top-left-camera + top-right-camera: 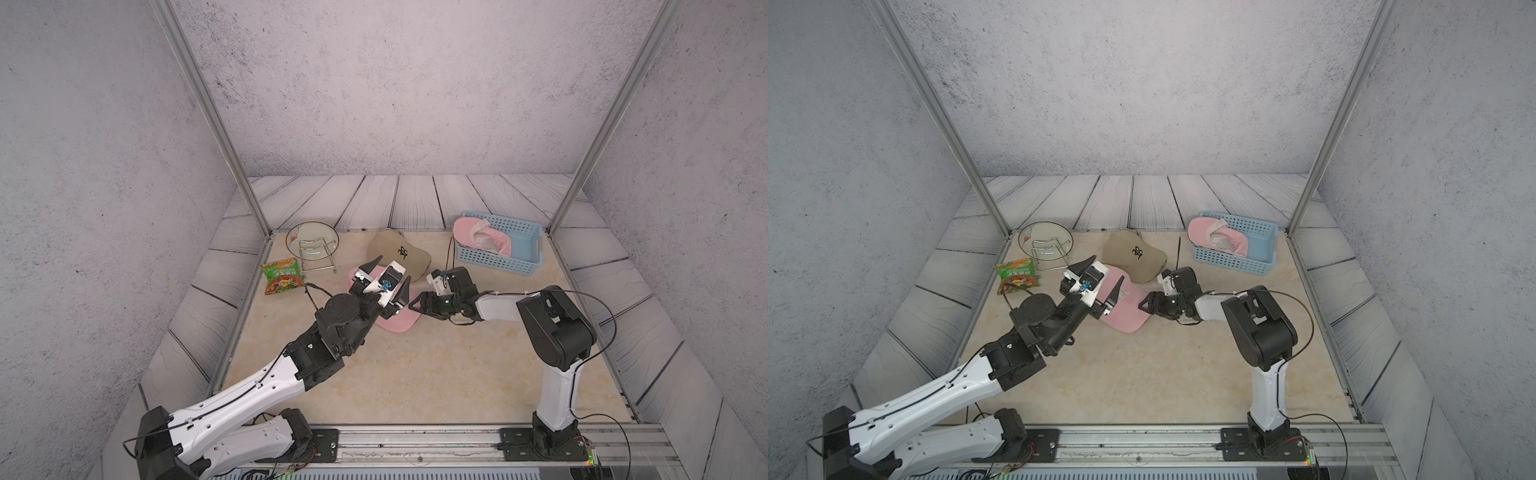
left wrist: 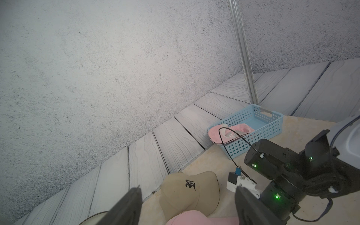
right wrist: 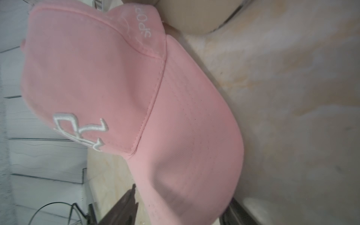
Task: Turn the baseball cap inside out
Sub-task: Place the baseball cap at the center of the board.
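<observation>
A pink baseball cap (image 1: 400,323) (image 1: 1128,308) lies right side out in the middle of the table, its white logo up (image 3: 81,130). My left gripper (image 1: 392,270) (image 1: 1106,269) hovers open over the crown with nothing between its fingers. In the left wrist view only the top of the pink cap (image 2: 187,218) shows below them. My right gripper (image 1: 414,304) (image 1: 1143,302) is low at the brim's right edge. Its fingers stand apart on either side of the brim tip (image 3: 181,200), open.
A tan cap (image 1: 398,251) (image 2: 187,192) lies just behind the pink one. A blue basket (image 1: 517,253) at the back right holds another pink cap (image 1: 478,239). A glass plate (image 1: 309,235) with a wire rack and a green snack packet (image 1: 281,276) sit at the back left.
</observation>
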